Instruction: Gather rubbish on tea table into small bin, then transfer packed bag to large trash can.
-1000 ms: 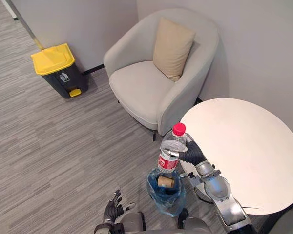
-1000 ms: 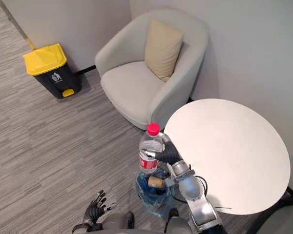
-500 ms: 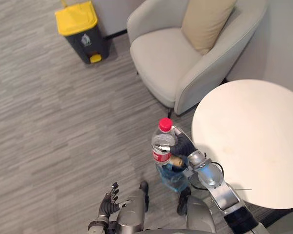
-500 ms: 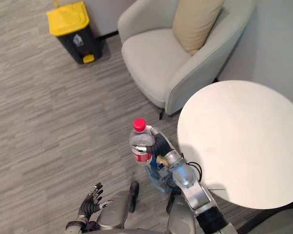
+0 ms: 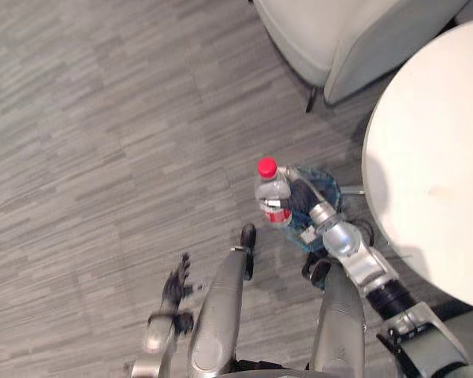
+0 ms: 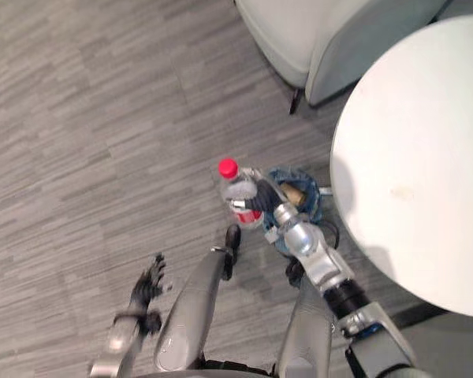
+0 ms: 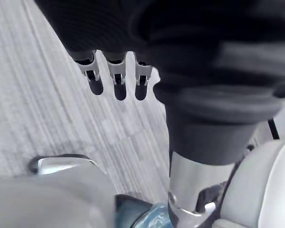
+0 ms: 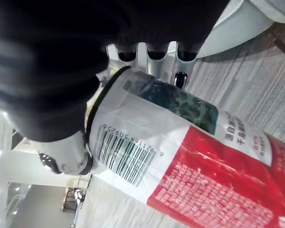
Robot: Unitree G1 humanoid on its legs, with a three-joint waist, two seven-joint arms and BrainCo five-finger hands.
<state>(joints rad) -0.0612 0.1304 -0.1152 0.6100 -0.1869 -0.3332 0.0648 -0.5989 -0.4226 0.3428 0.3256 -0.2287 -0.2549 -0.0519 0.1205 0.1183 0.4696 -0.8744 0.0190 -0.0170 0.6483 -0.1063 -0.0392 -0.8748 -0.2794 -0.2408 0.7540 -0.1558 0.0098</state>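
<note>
The right hand (image 5: 301,202) has its fingers curled round a clear plastic bottle with a red cap and a red-and-white label (image 5: 273,197), cap upward, over the grey striped floor (image 5: 102,118). Just beside it stands the small bin lined with a blue bag (image 5: 328,190), near the round white table (image 5: 433,150). The left hand (image 5: 174,285) hangs low with straight fingers, holding nothing.

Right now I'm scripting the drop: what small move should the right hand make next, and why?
Probably carry the bottle a little sideways over the small bin and lower it. The right hand is curled round the bottle, which looks to be beside the blue-lined opening, not over it.
</note>
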